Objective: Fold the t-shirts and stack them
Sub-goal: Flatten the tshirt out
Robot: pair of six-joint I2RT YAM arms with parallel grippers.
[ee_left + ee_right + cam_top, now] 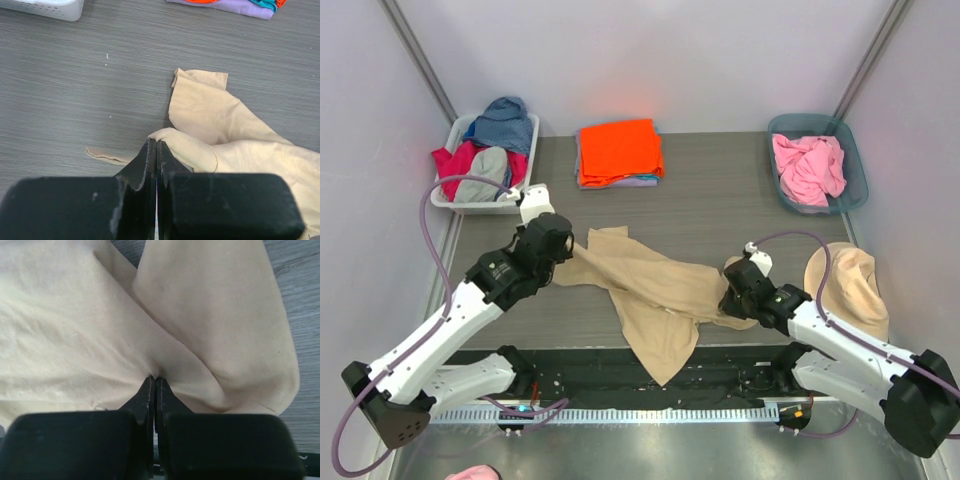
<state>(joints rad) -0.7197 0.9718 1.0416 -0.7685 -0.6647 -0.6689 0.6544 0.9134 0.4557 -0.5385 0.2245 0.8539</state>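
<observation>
Top external | tan shirt pinched by left hand, right hand | spreading step | next: to be pulled flat

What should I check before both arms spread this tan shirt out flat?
1. Grip of the left end effector on the tan shirt: ok, fingers shut on cloth.
2. Grip of the right end effector on it: ok, shut on a fold.
3. Shirt lying flat: not ok, bunched and twisted between the arms.
4. Bare table behind the shirt to spread on: ok.
5. The folded stack, orange on top, apart from the shirt: ok.
6. Which part of the shirt each end effector holds, sleeve or hem: cannot tell.
</observation>
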